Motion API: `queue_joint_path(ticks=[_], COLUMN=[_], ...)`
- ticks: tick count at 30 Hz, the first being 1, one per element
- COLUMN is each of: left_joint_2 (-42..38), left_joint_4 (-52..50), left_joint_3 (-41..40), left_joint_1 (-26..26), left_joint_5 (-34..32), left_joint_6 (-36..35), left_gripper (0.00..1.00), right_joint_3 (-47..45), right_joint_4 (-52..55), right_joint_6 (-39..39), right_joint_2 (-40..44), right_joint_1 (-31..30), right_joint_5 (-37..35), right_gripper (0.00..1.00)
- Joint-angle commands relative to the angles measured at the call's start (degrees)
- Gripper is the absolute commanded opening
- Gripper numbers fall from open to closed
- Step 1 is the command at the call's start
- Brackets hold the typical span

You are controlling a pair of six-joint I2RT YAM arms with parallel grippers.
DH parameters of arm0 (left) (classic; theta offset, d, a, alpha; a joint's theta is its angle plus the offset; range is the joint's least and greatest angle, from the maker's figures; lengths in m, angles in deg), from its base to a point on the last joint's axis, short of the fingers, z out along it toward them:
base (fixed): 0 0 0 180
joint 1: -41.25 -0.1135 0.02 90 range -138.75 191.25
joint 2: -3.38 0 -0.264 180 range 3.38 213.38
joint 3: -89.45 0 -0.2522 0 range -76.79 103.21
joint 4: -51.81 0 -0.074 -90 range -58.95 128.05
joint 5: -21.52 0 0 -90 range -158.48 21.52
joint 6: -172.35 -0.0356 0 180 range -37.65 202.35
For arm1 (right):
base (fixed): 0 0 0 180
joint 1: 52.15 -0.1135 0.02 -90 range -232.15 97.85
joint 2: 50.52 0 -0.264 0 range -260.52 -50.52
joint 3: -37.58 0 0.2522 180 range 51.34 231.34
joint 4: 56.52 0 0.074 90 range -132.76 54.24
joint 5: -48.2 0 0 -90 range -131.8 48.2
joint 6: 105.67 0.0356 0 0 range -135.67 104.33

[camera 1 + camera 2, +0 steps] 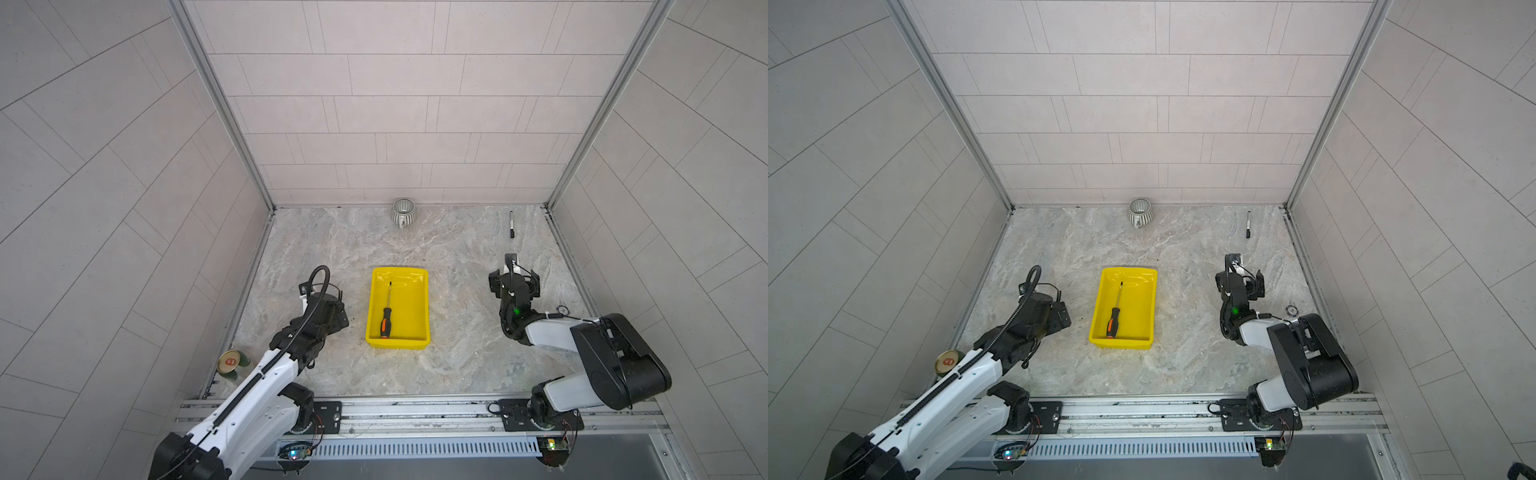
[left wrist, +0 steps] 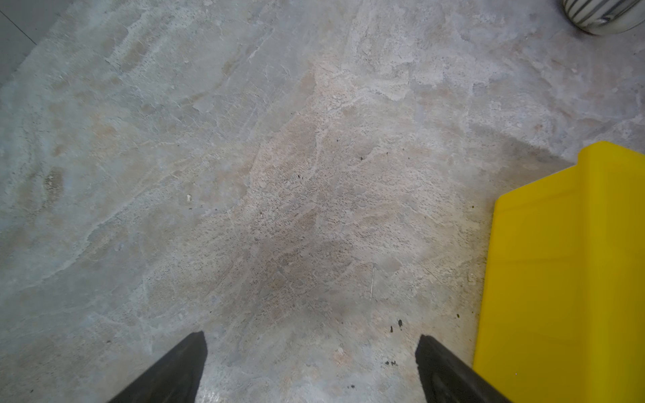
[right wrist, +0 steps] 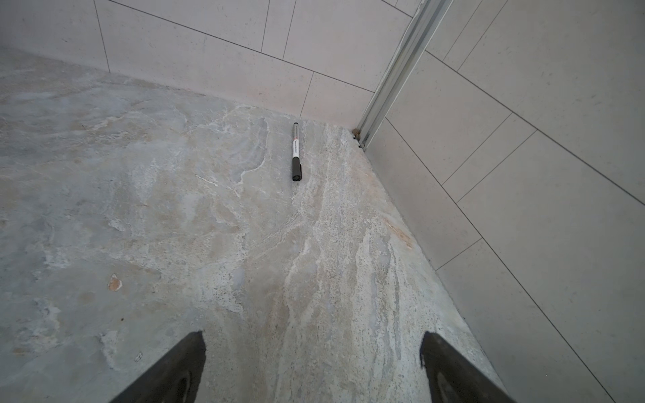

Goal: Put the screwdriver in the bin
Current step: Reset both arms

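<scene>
left gripper [image 2: 310,336]: spread wide, nothing gripped | right gripper [image 3: 312,335]: spread wide, nothing gripped (screwdriver [image 1: 386,312] is seen in bin [image 1: 411,305])

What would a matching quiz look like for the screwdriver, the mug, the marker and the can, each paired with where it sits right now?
Things
1. screwdriver
2. mug
3. marker
4. can

Places
A. middle of the far edge
B. near left corner
C. lying inside the yellow bin
D. close to the far right corner

Pairs: 1-C, 2-A, 3-D, 4-B
</scene>
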Motion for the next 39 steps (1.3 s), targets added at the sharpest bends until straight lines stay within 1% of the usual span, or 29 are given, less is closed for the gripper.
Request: queue_joint_path(ticks=[1, 2, 3, 7, 12, 14, 16, 18, 21, 24, 27, 29, 32, 35, 38, 39], left_joint_2=[0.46, 0.51, 0.59, 1.17, 2.40, 3.01, 3.24, 3.38, 3.47, 3.84, 4.98, 5.47, 5.84, 5.82, 6.45, 6.84], left_joint_4=[-0.22, -0.22, -0.31, 0.04, 0.13, 0.07, 0.00, 0.07, 0.35, 1.32, 5.31, 8.25, 8.95, 13.91, 21.94, 25.49], left_joint_3=[1.02, 1.02, 1.09, 1.11, 1.61, 1.81, 1.83, 1.83, 1.73, 1.22, -0.34, -0.15, 3.90, 6.86, 7.69, 6.81], left_joint_1=[0.12, 0.13, 0.13, 0.13, 0.13, 0.13, 0.13, 0.13, 0.13, 0.13, 0.12, 0.17, 0.13, 0.13, 0.11, 0.13], left_joint_5=[-0.43, -0.45, -0.53, -0.41, -0.29, -0.03, -0.17, -0.13, -0.24, -0.72, 0.14, 2.40, 2.03, -2.30, -6.67, -10.20], left_joint_6=[-0.41, -0.41, -0.35, -0.48, -0.55, -0.70, -0.60, -0.53, -0.27, 0.85, 0.60, -1.74, -3.90, -10.47, -21.33, -23.38], left_gripper=[1.00, 1.00, 1.00, 1.00, 1.00, 1.00, 1.00, 1.00, 1.00, 1.00, 1.00, 1.00, 1.00, 1.00, 1.00, 1.00], right_joint_3=[0.20, -0.44, -0.52, -0.74, -2.00, -2.66, -3.17, -3.64, -2.31, -2.47, -2.47, -2.49, -2.46, -2.54, -2.47, -2.47], right_joint_4=[-7.29, -10.41, -10.22, -9.31, -9.18, -14.40, -13.01, -16.08, -12.93, -13.72, -13.75, -13.78, -13.87, -13.72, -13.71, -13.81], right_joint_6=[-2.57, -3.30, -2.71, -1.17, 2.96, 4.06, 4.62, 3.68, 3.37, 3.07, 3.06, 3.03, 2.97, 2.97, 2.99, 2.99], right_joint_2=[-3.64, -4.71, -4.17, -3.91, -4.42, -6.98, -5.80, -7.11, -6.76, -6.89, -6.89, -6.89, -6.89, -6.88, -6.89, -6.89], right_joint_1=[0.54, 0.54, 0.49, 1.76, 6.12, 6.91, 6.86, 6.89, 6.59, 6.42, 6.49, 6.41, 6.43, 6.43, 6.49, 6.42], right_joint_5=[0.59, 0.38, -0.12, 1.88, 8.07, 7.07, 7.78, 7.85, 7.83, 7.71, 7.71, 7.71, 7.71, 7.71, 7.71, 7.71], right_gripper=[0.98, 0.98, 0.98, 1.00, 1.00, 1.00, 0.99, 1.00, 0.99, 0.99, 0.99, 0.99, 0.99, 1.00, 0.99, 0.99])
